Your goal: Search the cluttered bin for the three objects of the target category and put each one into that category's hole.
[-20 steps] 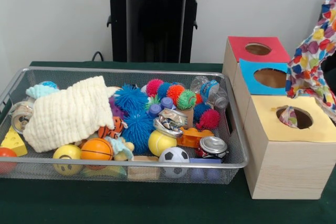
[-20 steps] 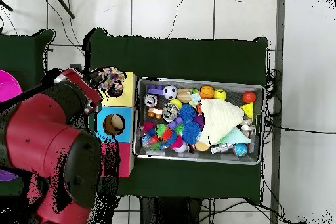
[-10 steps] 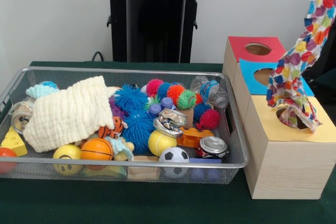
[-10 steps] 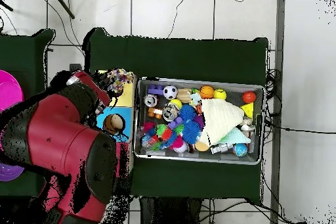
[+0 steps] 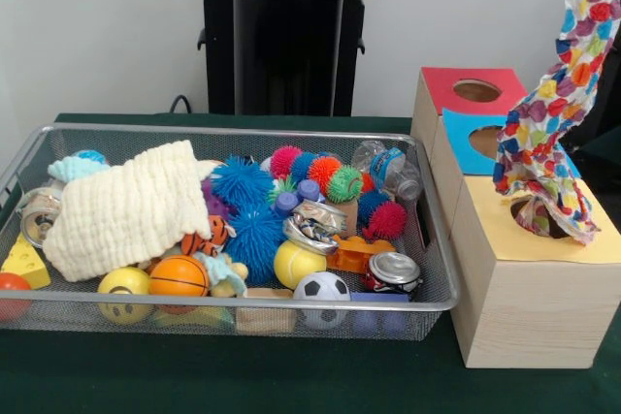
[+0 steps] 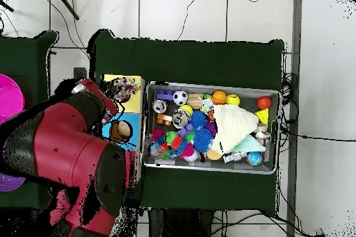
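1. Bin (image 5: pixel 233 309) contents, nearest the front camera: soccer ball (image 5: pixel 321 288), orange ball (image 5: pixel 179 277), crushed can (image 5: pixel 392 270). Behind these lies a cream cloth (image 5: pixel 126 206), draped over other toys. It looks like another item of the fabric kind, so we judge it a likely later target.

2. Step in hand, as we read it: delivery of one fabric item. The spotted cloth (image 5: pixel 548 133) hangs over the yellow box (image 5: pixel 529 288), its lower end bunched at the rim of that box's hole (image 5: pixel 543 220) and not fully inside.

3. Next move, in our judgement: lower or feed the cloth until the whole length drops through, then let go. A loose tail could snag on the rim.

4. Arm pose: in the overhead view the red arm (image 6: pixel 62 151) reaches across the boxes, its end above the yellow one. The gripper's fingers show at the top of the front view; its jaws are closed on the cloth's upper end.

5. Farther back: blue box (image 5: pixel 490 143), then red box (image 5: pixel 471 94), both holes unoccupied.
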Available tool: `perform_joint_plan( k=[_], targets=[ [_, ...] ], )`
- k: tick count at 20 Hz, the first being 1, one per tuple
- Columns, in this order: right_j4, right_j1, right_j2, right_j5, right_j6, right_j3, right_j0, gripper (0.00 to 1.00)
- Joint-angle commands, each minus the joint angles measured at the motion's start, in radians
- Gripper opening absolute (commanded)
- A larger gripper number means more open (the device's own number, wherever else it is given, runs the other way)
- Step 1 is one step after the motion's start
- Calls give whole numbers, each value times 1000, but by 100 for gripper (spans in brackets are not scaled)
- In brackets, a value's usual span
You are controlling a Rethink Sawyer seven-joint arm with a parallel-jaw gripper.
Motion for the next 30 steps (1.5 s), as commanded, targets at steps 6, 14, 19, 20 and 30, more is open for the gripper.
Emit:
perform_joint_plan(
  k=[6,14,19,20,30],
  targets=[
    [26,0,151,4,221,110,-31,0],
    [58,-30,219,-85,207,165,-60,0],
    [65,-48,260,-126,192,196,-84,0],
    [63,-47,258,-124,196,195,-83,0],
    [56,-49,283,-185,200,198,-94,0]
  ],
)
